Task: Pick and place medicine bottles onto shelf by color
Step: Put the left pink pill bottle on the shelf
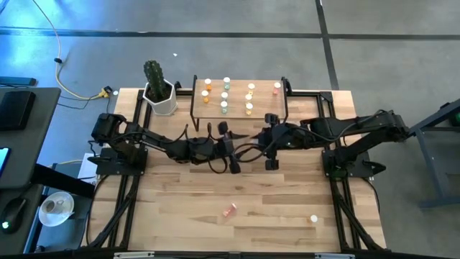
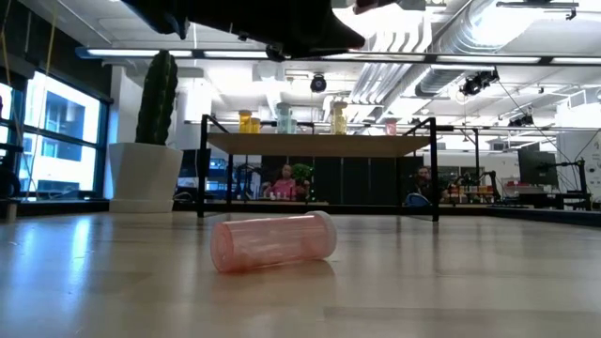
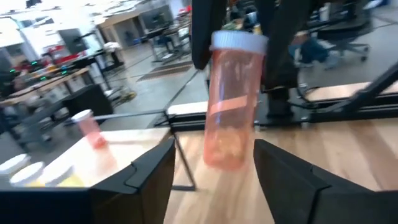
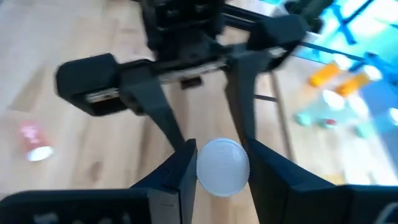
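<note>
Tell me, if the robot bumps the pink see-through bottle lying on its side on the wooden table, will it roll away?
Probably yes. The pink see-through bottle lies on its round side on the smooth wooden table, so a sideways nudge would likely roll it. It looks like thin, nearly empty plastic, so it is probably light and would skid easily.

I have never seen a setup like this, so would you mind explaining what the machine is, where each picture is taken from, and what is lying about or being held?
It is a robot with two dark arms at a wooden table. One picture looks straight down, one looks level across the tabletop, and two come from cameras on the wrists.

At mid-table the arms meet for a handover. The right gripper is shut on the white cap of a pink bottle, while the left gripper stands open around its body.

At the far edge, a small shelf carries bottles grouped by colour: orange, pale green, yellow and one pink. Beside it stands a potted cactus. Another pink bottle lies on its side near the front, and a small white thing lies farther right.
</note>
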